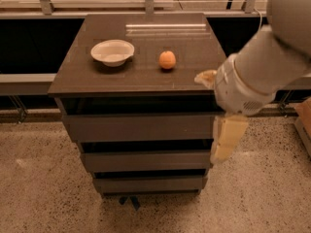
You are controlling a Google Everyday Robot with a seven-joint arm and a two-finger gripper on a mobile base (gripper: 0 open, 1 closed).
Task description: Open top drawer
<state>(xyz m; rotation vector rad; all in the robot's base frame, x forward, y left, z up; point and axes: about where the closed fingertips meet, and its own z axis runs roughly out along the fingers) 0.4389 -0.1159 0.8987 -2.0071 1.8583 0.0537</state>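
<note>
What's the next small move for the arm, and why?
Probably shift the gripper across to the upper edge of the top drawer. It hangs at the cabinet's right side, off the drawer front, and that handleless front offers only the gap above it to pull on.

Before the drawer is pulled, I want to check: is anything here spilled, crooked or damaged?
Nothing stands out. The white bowl and the orange sit apart on the cabinet top, nothing spilled; the top drawer front looks level. The gripper hangs at its right end.

- Top drawer (138,127): widest of three, plain dark grey-brown handleless front, frame centre, level, apparently closed.
- Gripper (223,147) hangs beside its right end.
</note>
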